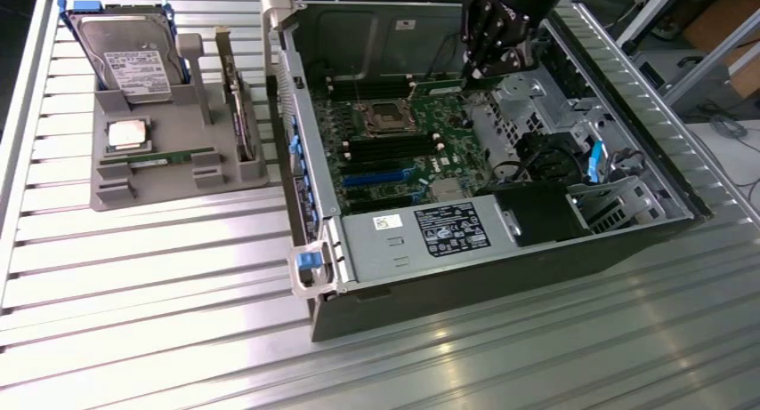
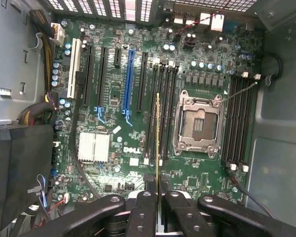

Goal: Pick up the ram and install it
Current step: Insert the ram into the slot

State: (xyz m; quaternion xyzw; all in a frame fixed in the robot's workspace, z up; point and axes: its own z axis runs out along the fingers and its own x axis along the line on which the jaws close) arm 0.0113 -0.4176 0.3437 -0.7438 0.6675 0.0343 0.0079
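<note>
One open case [image 1: 475, 188] lay on the counter [image 1: 155, 285], with the board [image 2: 118, 143] flat on its floor. Everything below is placed against the empty CPU socket [image 2: 198, 122] on that board.

Beside the socket ran two banks of dark memory slots, one bank on each side of it. The gripper [image 2: 158, 197] hung over the nearer bank [image 2: 160, 113], pinched narrow on the ram [image 2: 158, 128], which it held edge-on, so that the stick appeared as a thin yellow-green line running lengthwise along those slots. The ram was above the slots, not yet seated; how high above could not be told.

Risks, as I judged them. The slots in that bank sat close together, so a small sideways offset could land the stick on the rib between two slots rather than in a channel, and pressing down then would strain the board. A tilt along the stick's length could seat one end first and jam it. The notch could not be seen, so a reversed stick was possible. The latches at the slot ends were too small to read; shut ones would block entry. A slip in the narrow grip under load could skew the stick towards the socket's exposed contacts.

Well away from the socket, outside the case, a grey tray [image 1: 166, 174] kept a second stick [image 1: 160, 160].
</note>
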